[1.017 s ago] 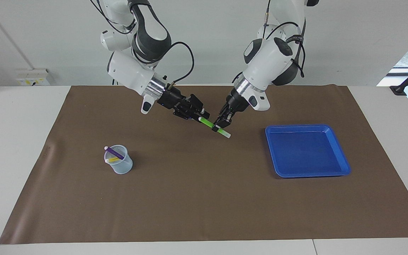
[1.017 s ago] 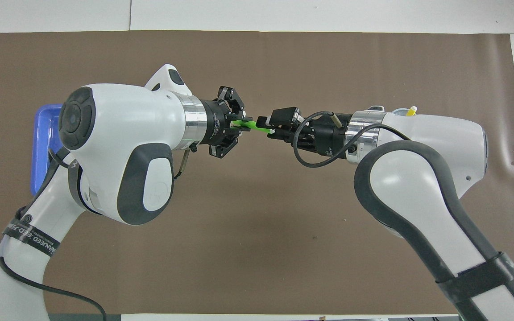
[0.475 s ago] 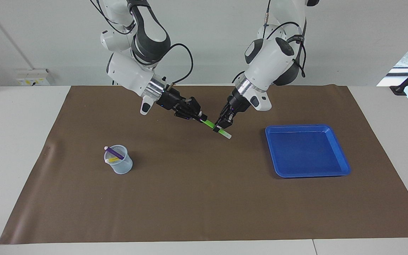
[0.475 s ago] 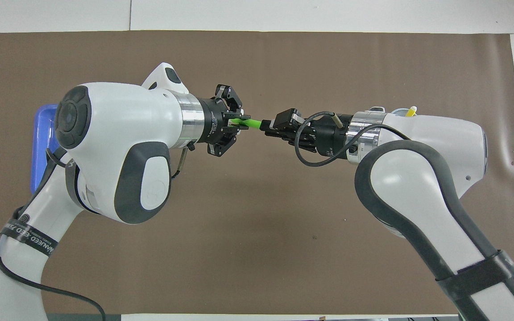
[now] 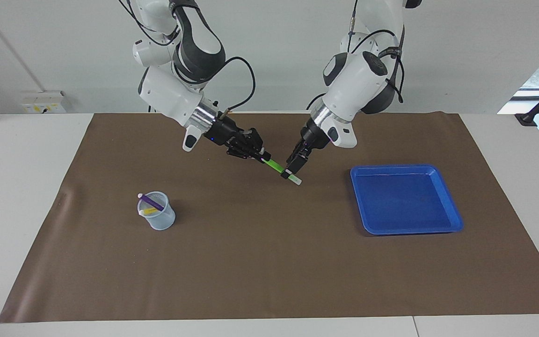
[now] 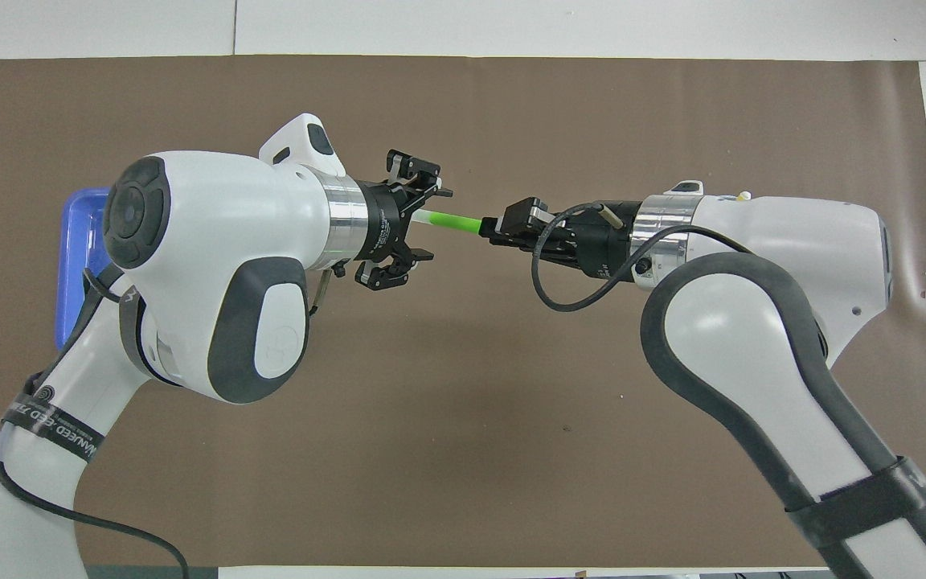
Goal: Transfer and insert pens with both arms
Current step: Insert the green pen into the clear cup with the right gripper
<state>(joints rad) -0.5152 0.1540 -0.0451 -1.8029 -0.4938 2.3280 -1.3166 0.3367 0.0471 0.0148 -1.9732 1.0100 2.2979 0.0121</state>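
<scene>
Mid-air over the middle of the brown mat [image 5: 269, 262], both grippers meet at the green pen [image 5: 276, 165]. Right gripper [image 5: 261, 157] is clamped on one end of the green pen, fingertips together around the barrel, holding it tilted with the pale cap end [image 5: 295, 179] lower. Left gripper [image 5: 293, 169] sits at that cap end, fingers spread apart in the overhead view [image 6: 419, 219], pen passing between them; whether a finger touches the pen is hard to tell from here. Green pen is off the mat, carried by the right gripper only. Pale-blue cup [image 5: 158, 216] stands toward the right arm's end of the table, farther from the robots than the grippers' meeting spot; purple pen [image 5: 151, 202] leans out of it, yellow pen [image 5: 149, 211] lies lower inside it. Blue tray [image 5: 447, 220] sits flat on the mat toward the left arm's end, well apart from the cup. In the overhead view the cup is mostly hidden under the right arm; the yellow pen's tip [image 6: 744, 195] peeks out.
</scene>
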